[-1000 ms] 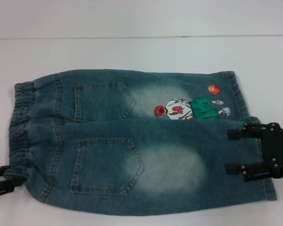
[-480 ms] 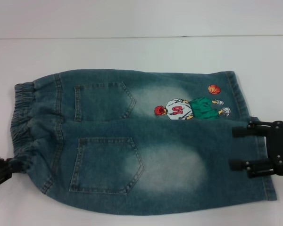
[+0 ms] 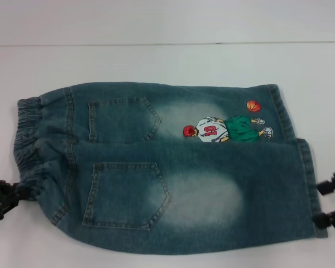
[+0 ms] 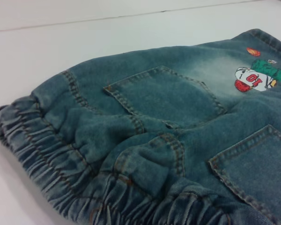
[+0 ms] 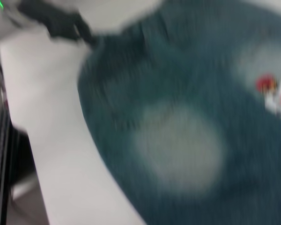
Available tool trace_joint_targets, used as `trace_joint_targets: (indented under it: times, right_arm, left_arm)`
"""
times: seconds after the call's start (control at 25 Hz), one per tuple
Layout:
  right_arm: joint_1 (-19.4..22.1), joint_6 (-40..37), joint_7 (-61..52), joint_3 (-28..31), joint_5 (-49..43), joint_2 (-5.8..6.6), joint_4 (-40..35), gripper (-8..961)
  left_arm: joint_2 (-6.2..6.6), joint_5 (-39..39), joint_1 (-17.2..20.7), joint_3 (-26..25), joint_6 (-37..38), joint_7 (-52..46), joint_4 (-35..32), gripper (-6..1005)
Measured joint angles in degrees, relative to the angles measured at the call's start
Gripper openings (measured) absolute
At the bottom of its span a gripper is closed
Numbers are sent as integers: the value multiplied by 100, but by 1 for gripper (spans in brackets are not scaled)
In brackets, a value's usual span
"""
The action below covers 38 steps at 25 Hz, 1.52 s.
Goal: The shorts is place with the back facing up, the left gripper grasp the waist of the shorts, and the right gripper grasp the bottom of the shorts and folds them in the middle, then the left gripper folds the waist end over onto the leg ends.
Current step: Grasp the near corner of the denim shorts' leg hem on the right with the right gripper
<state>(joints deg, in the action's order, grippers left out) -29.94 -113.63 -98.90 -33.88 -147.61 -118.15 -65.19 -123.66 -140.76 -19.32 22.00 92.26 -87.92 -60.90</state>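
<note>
Head view: shorts (image 3: 162,167) flat on the white table (image 3: 156,61), back up, long axis from 9 to 3 o'clock. Waist of the shorts (image 3: 28,145) at 9, leg ends (image 3: 301,167) at 3. Left gripper (image 3: 14,195) at the near waist corner, clamped on bunched denim. Right gripper (image 3: 330,204) just beside the near hem at 3, fingers spread wide, holding nothing.

Left wrist view: gathered waistband and both back pockets up close; own fingers unseen.

Right wrist view: blurred denim, part of the print and white table; left gripper faint beyond.
</note>
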Motion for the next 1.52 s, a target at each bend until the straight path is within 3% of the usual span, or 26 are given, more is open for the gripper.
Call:
trace_joint_targets:
  times: [0.44,0.76,1.52]
  right_arm:
    - [-477,-19,-1092,-1015,-1831,-101,-75,919]
    - [-546,241,-1223,-1126,-1765,-153,348,911]
    - [-618,633,-1300,-1334,-1322,-131,706,904]
  left_arm:
    - [32,-29,16,51,-48,10,41,85]
    - [5,-6,16,50,-130,58,154,82]
    - [11,4,-39,50,-274,106,175,81]
